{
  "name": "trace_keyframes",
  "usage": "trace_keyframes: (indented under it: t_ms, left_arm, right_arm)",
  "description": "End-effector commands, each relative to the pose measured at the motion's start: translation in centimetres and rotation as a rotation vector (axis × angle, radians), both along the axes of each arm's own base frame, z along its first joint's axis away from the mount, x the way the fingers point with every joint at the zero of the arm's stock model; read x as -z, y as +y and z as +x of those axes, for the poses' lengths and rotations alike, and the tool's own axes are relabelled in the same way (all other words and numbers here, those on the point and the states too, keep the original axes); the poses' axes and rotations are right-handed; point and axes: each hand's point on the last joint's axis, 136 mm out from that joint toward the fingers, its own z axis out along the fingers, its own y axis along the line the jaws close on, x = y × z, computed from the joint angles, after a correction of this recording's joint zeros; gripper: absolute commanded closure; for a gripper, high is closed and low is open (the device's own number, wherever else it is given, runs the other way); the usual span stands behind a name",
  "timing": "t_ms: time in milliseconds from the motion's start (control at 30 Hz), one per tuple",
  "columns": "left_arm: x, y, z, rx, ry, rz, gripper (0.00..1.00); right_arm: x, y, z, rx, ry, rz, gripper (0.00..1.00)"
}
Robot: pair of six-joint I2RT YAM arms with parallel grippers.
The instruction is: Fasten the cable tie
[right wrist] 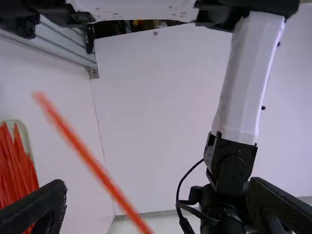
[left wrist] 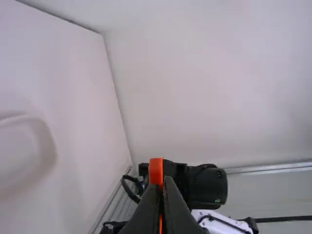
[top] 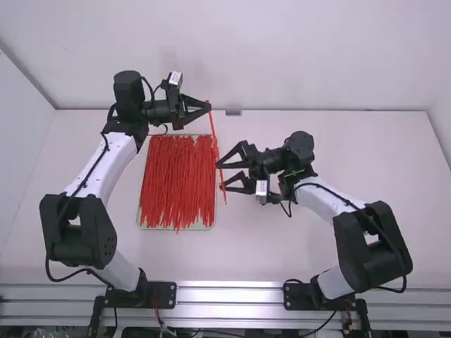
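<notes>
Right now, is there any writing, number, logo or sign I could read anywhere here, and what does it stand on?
No text can be read anywhere.
The cable tie in the left gripper is plain red, with no print.
The pile of red ties shows no marking.
The white table carries no sign.
A tiny green speck on the right arm's black joint is too small to read.

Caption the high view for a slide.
Left hand pinches a red plastic cable tie; open right hand straddles its lower end.
</notes>
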Motion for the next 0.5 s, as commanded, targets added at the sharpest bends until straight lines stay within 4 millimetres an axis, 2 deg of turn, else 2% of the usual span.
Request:
trace_keyframes:
  t_ms: [0, 400, 467]
  left_arm:
    - [-1.4, -0.3, -0.2, 0.010, -0.017, -0.007, 0.98]
    - [-0.1, -0.4, -0.3, 0.001, 0.014, 0.018, 0.98]
    - [0.0, -0.3, -0.3, 0.002, 0.010, 0.020, 0.98]
  right_arm:
    - [1.0, -0.1, -0.1, 0.000, -0.077, 0.028, 0.01]
    - [1.1, -0.4, -0.1, 0.003, -0.088, 0.031, 0.01]
    - [1.1, -0.2, -0.3, -0.004, -0.086, 0.030, 0.07]
